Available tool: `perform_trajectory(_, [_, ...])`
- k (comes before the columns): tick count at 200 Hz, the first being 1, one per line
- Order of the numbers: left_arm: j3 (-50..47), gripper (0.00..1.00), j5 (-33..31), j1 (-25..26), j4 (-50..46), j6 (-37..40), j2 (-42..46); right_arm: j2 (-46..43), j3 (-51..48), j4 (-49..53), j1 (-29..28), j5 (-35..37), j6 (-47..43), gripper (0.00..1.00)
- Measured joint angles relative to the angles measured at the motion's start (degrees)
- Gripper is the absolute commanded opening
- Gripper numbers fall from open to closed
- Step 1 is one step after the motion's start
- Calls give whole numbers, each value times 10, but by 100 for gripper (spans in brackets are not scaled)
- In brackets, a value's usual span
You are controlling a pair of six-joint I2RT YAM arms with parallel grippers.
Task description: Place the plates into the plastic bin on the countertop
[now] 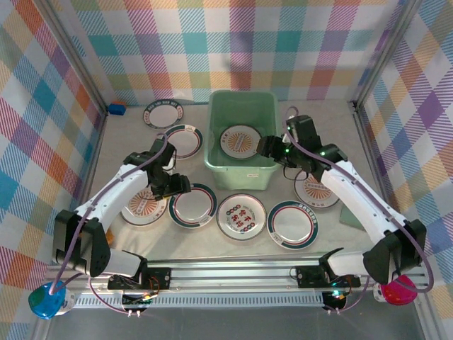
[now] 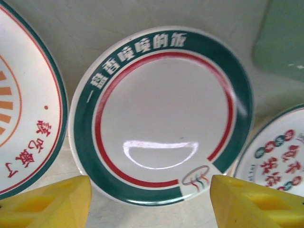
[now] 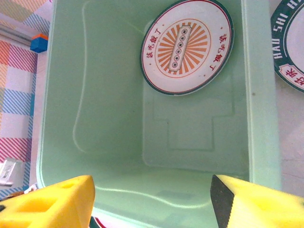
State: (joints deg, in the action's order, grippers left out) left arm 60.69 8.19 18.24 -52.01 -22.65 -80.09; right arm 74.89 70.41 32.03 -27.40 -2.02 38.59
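Top external view first: you have the plastic bin (image 1: 241, 177) at the middle back of the countertop (image 1: 333, 134), with 1 binned plate (image 1: 241, 140) inside it. Another 7 plates (image 1: 241, 215) lie flat outside: 2 to its left, 4 in a row in front, 1 partly under the right arm (image 1: 354, 191). Your left gripper (image 1: 175, 186) hangs at the edge of the green-rimmed plate (image 1: 192, 206), second from the left in that row. Your right gripper (image 1: 267, 147) sits at the bin's right rim.

Left wrist view gives you detail the overhead lacks. The left gripper (image 2: 149, 190) has its yellow fingers (image 2: 47, 202) spread wide with nothing between them, straddling the near edge of the green-rimmed plate (image 2: 161, 114). That plate carries a red inner ring and a bright glare on its glaze. Judge it stiff, slick, fairly heavy and liable to chip. It lies flat, so its rim is your only hold: pinch across the edge, and expect it to skate before a finger gets under. The sunburst plate (image 2: 23, 109) lies just beside it, so you have little room on that side.

Right wrist view looks down into the plastic bin (image 3: 259, 95) and shows its depth and floor more plainly than the overhead does. The right gripper (image 3: 152, 183) is parted and empty above the near wall. The binned plate (image 3: 186, 45) is at the far end; you cannot tell whether it lies flat or leans.
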Motion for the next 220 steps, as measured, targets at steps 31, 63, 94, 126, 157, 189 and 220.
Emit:
perform_trajectory(31, [-42, 67, -1, -13, 5, -5, 1, -17, -24, -4, 0, -1, 6, 62])
perform_trajectory(63, [-79, 68, 15, -15, 18, -22, 1, -15, -28, -10, 0, -6, 11, 63])
perform_trajectory(94, [-112, 69, 28, -17, 33, -47, 3, -15, -28, -12, 0, -7, 10, 63])
perform_trajectory(126, [-148, 69, 43, -19, 49, -74, 16, -15, -28, -13, 0, -10, 11, 62])
perform_trajectory(157, [-162, 69, 46, -19, 71, -83, 14, -15, -32, -19, 0, -16, 12, 60])
perform_trajectory(189, [-162, 67, 48, -19, 106, -87, -9, -15, -32, -20, 0, -17, 12, 58])
perform_trajectory(220, [-162, 67, 48, -19, 121, -89, -27, -15, -33, -21, 0, -17, 12, 55])
